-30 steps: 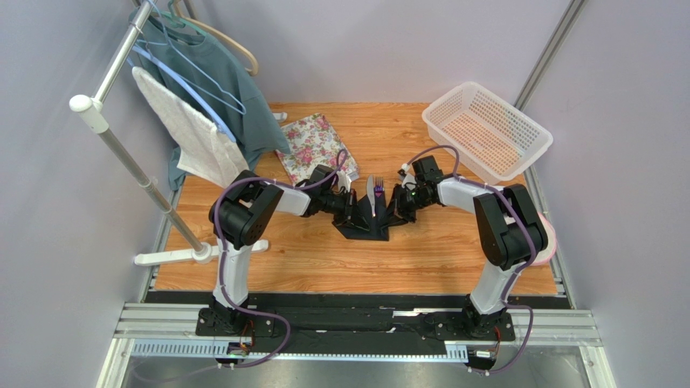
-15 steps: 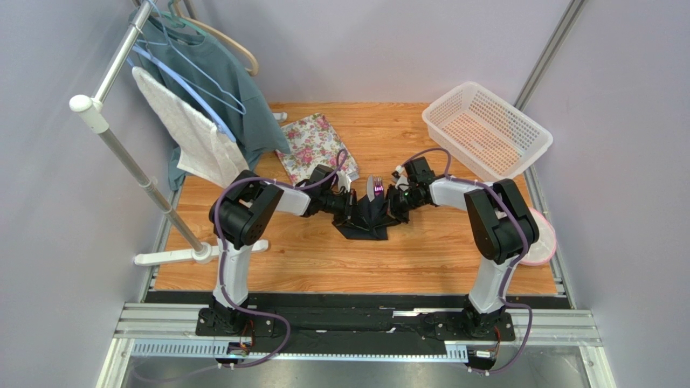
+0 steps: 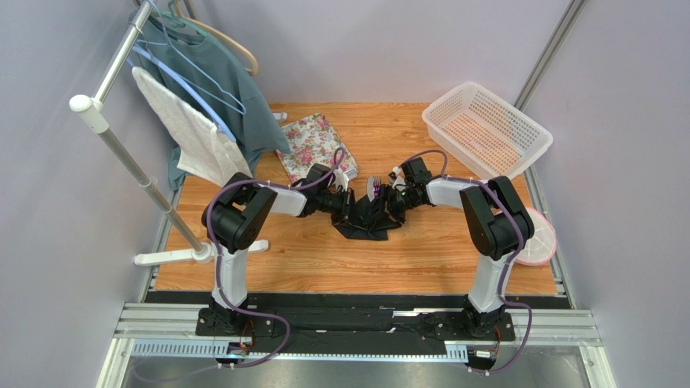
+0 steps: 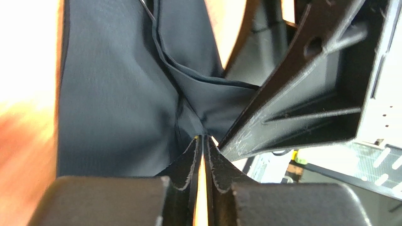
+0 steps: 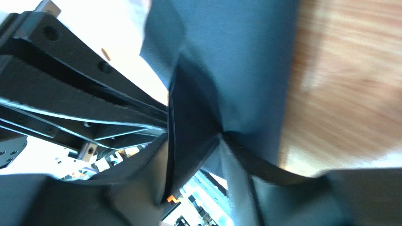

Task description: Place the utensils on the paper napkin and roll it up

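About the middle of the table the black paper napkin is gathered into a crumpled bundle between the two arms. The purple fork pokes out of its far side toward the table's far edge. The knife I can pick out too, its blade showing right beside the fork. To my eye the step in hand is bringing the napkin's two sides up and over the utensils to start the roll, and it wants a gentle touch. The sheet is thin and would tear if the arms tugged against each other, so each side should be laid over the fork rather than dragged, one flap overlapping the other, with the utensils side by side along the fold. Letting go of one flap at a time, while the other arm pins the bundle, would stop it springing open, and the roll ought to go tight from one side so nothing slides out of the open end. The left gripper has its jaws all but together, only a hairline of light between them, and a pleat of napkin is drawn to a point right at their tips, so I take it to be pinching the paper. The right gripper stands with its jaws apart; a fold of napkin hangs into the gap and brushes one finger, but nothing looks clamped there.
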`<action>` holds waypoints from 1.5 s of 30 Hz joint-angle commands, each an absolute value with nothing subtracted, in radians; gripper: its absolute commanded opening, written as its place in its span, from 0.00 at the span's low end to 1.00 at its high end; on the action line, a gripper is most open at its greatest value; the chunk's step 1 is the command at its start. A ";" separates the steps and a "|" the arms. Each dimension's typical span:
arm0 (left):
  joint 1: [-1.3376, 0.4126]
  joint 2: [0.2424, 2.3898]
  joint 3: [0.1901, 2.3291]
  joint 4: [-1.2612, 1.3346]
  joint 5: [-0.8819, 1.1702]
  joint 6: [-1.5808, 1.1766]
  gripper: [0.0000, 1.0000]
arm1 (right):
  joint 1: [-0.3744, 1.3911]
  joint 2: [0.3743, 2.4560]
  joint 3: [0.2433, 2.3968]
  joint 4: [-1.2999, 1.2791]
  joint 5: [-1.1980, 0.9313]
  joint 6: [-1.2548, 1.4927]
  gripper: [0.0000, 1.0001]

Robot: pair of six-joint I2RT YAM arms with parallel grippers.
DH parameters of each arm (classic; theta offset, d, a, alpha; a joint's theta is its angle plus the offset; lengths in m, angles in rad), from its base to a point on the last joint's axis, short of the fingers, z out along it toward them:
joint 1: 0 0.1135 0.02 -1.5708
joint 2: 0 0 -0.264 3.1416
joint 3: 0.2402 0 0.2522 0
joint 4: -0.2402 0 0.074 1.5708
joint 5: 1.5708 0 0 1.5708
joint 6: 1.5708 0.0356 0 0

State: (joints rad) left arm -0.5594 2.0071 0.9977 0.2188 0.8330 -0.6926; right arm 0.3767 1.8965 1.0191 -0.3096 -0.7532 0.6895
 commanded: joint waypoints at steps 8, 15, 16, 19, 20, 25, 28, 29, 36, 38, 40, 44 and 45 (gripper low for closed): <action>-0.391 1.806 0.905 0.230 0.833 -0.686 0.37 | 0.374 1.921 1.026 -0.305 -0.693 0.684 0.69; -0.382 1.809 0.959 0.259 0.833 -0.752 0.49 | 0.376 1.927 1.032 -0.302 -0.704 0.695 0.90; -0.382 1.813 0.969 0.255 0.831 -0.755 0.49 | 0.376 1.925 1.032 -0.301 -0.703 0.693 0.90; -0.382 1.821 1.003 0.238 0.828 -0.752 0.50 | 0.376 1.925 1.035 -0.301 -0.709 0.692 0.98; -0.382 1.827 1.014 0.221 0.824 -0.750 0.50 | 0.376 1.927 1.035 -0.301 -0.715 0.690 1.00; -0.399 1.880 1.052 0.238 0.844 -0.811 0.39 | 0.376 1.917 1.026 -0.281 -0.716 0.692 1.00; -0.410 1.914 1.081 0.273 0.856 -0.839 0.30 | 0.376 1.919 1.029 -0.273 -0.715 0.689 1.00; -0.414 1.924 1.095 0.261 0.850 -0.833 0.29 | 0.376 1.921 1.029 -0.272 -0.719 0.689 1.00; -0.457 2.020 1.172 0.268 0.861 -0.856 0.25 | 0.376 1.927 1.029 -0.270 -0.729 0.689 1.00; -0.471 2.052 1.189 0.290 0.873 -0.868 0.24 | 0.374 1.928 1.029 -0.267 -0.732 0.692 1.00; -0.482 2.080 1.206 0.294 0.876 -0.871 0.24 | 0.376 1.928 1.031 -0.265 -0.732 0.690 1.00; -0.489 2.109 1.210 0.308 0.887 -0.882 0.24 | 0.376 1.930 1.032 -0.267 -0.733 0.689 1.00; -0.491 2.117 1.210 0.308 0.888 -0.881 0.24 | 0.376 1.930 1.032 -0.267 -0.733 0.689 1.00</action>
State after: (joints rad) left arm -0.4828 2.0941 1.1778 0.2638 0.8551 -0.8608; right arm 0.3767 1.8965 1.0447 -0.2749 -0.8349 0.7258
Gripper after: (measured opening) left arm 0.246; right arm 0.997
